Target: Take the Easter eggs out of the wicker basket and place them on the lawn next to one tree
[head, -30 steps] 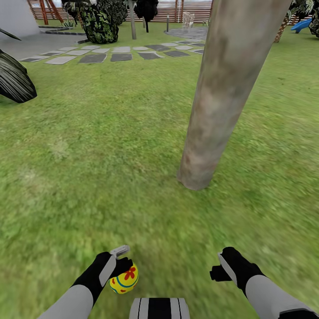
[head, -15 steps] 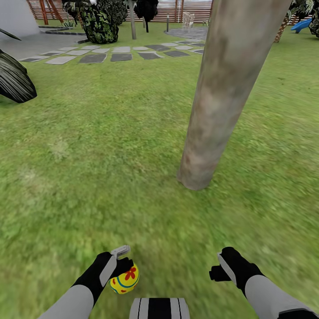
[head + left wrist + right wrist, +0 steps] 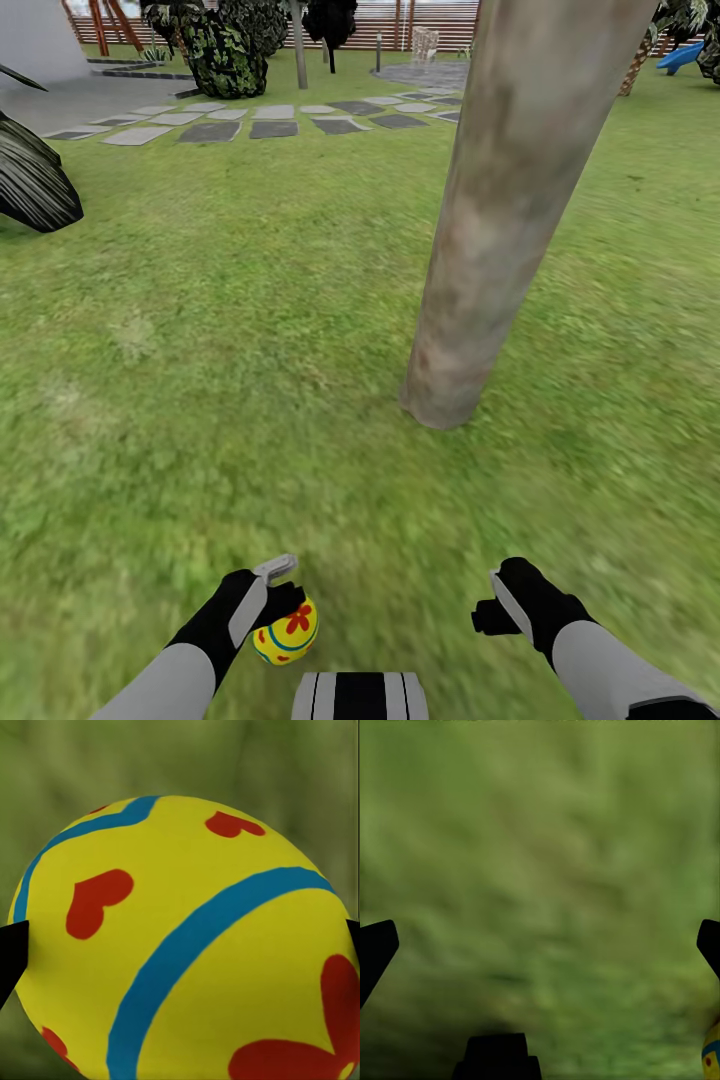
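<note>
Even, bright daylight is seen across the lawn (image 3: 200,380), with no distinct source and no glare. Hardly any cast shadow is found at the foot of the tree (image 3: 500,230) beyond the right pincer (image 3: 490,610). The grass is smeared and soft, most strongly toward the edges of the head view. In both wrist views the grass is blurred, while the egg (image 3: 180,945) between the left pincer's fingertips is rendered sharp.

The egg (image 3: 286,632) is showing yellow with blue stripes and red marks; the lawn (image 3: 220,400) is looking green.
</note>
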